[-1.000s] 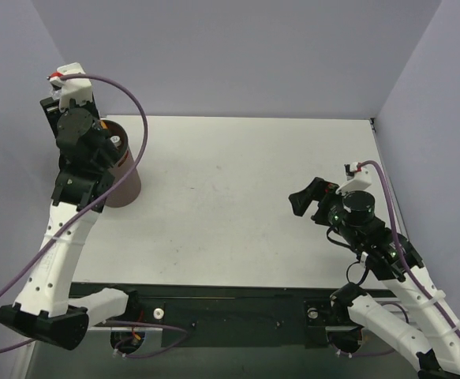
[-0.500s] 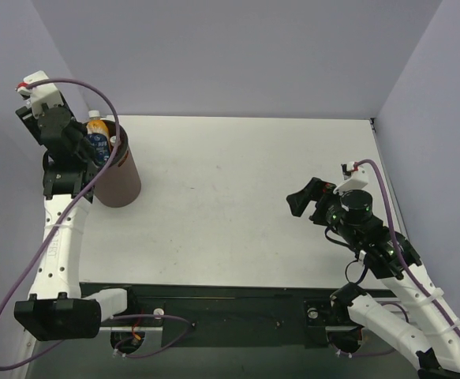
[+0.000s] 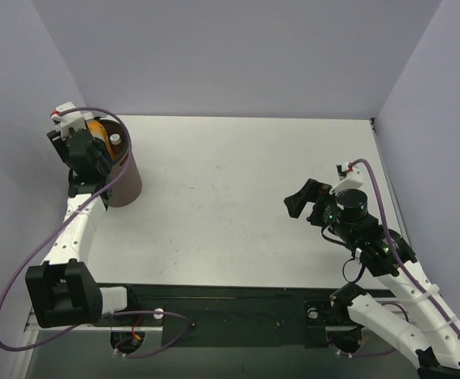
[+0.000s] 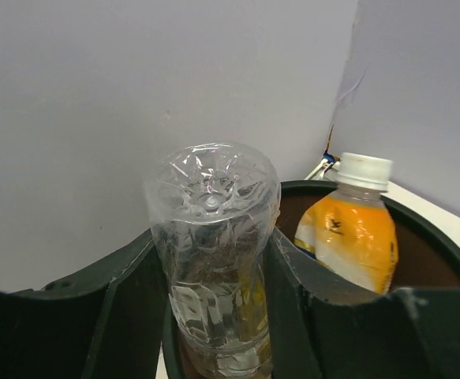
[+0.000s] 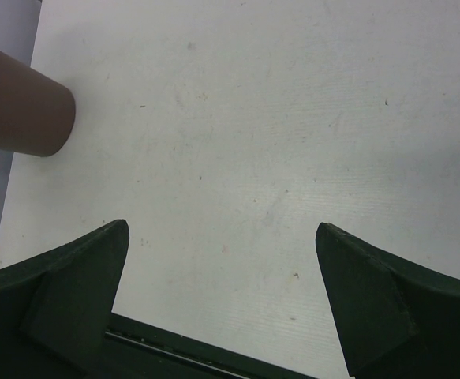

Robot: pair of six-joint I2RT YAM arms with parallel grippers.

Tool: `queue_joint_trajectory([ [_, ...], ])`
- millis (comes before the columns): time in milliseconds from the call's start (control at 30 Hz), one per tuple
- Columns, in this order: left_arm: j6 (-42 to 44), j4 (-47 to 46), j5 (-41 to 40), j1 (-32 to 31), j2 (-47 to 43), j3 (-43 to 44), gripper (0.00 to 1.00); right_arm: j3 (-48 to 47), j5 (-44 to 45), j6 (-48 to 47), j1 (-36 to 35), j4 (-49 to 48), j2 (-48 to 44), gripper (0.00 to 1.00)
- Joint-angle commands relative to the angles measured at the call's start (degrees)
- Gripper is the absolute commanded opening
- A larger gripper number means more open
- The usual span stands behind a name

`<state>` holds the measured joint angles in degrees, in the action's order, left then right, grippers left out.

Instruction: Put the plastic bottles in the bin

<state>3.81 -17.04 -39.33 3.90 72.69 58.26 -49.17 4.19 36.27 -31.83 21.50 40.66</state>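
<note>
The left tool (image 4: 214, 246) is clamped on a clear, thin-walled plastic bottle (image 4: 214, 193), with one dark finger (image 4: 131, 304) pressed against each side of it. The clear plastic bottle is held upside down: its moulded, star-patterned base faces the left wrist camera, and its lower end reaches down inside the rim of the dark brown round plastic bin (image 4: 439, 233). Just to the right of it in that view, an orange plastic bottle with a white cap (image 4: 352, 233) stands inside the bin, tilted slightly, with its cap and shoulders rising above the rim. The two bottles are close together, but whether they touch cannot be told. From the top camera the bin stands at the far left of the white surface (image 3: 237, 197), close to the left wall, and the left arm is bent over its mouth. The right tool (image 5: 222, 229) is well apart from the bin, above the right part of the surface; its two dark fingers (image 5: 76, 272) are spread wide with nothing between them, and only bare white surface shows in the gap. In the right wrist view the brown wall of the bin shows at the upper left edge.
</note>
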Motion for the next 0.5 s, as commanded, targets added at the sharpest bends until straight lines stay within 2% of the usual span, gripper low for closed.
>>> queue_joint_trajectory([
  [0, -1.5, -8.1, 0.3, 0.9, 0.7, -0.9, 0.00, 0.3, -0.6, 0.6, 0.2, -2.3, 0.9, 0.99],
  [133, -3.2, -6.8, -2.3, 0.9, 0.5, -0.8, 0.00, 0.5, -0.7, 0.7, 0.3, -2.8, 1.3, 0.99],
  [167, -3.3, -5.2, -2.7, 0.8, 0.7, -0.3, 0.05, 0.5, -0.8, 0.7, 0.3, -3.0, 1.6, 0.99],
  [200, -3.5, -2.8, -2.9, 0.9, 0.7, 0.9, 0.24, 0.5, -1.0, 0.6, 0.3, -3.1, 1.7, 0.99],
  [233, -3.5, -1.9, -2.9, 0.8, 0.5, 1.4, 0.31, 0.4, -1.1, 0.7, 0.3, -3.4, 2.0, 0.99],
  [267, -3.5, -0.4, -2.6, 0.8, 0.4, 2.2, 0.50, 0.4, -1.3, 0.7, 0.3, -3.6, 2.1, 0.99],
  [300, -3.5, 0.1, -2.3, 0.8, -0.3, 2.6, 0.60, 0.4, -1.3, 0.8, 0.3, -3.7, 2.4, 0.99],
  [333, -3.5, 1.5, -1.9, 0.9, -0.6, 3.2, 0.76, 0.2, -1.5, 0.9, 0.3, -3.8, 2.5, 0.99],
  [400, -5.0, 4.5, -1.3, 0.9, -2.2, 4.6, 0.87, 0.0, -1.3, 1.1, 0.2, -4.0, 2.7, 0.99],
  [467, -5.7, 8.3, -0.7, 0.8, -3.3, 6.3, 0.88, -0.1, -0.8, 1.3, 0.3, -3.8, 2.6, 0.99],
])
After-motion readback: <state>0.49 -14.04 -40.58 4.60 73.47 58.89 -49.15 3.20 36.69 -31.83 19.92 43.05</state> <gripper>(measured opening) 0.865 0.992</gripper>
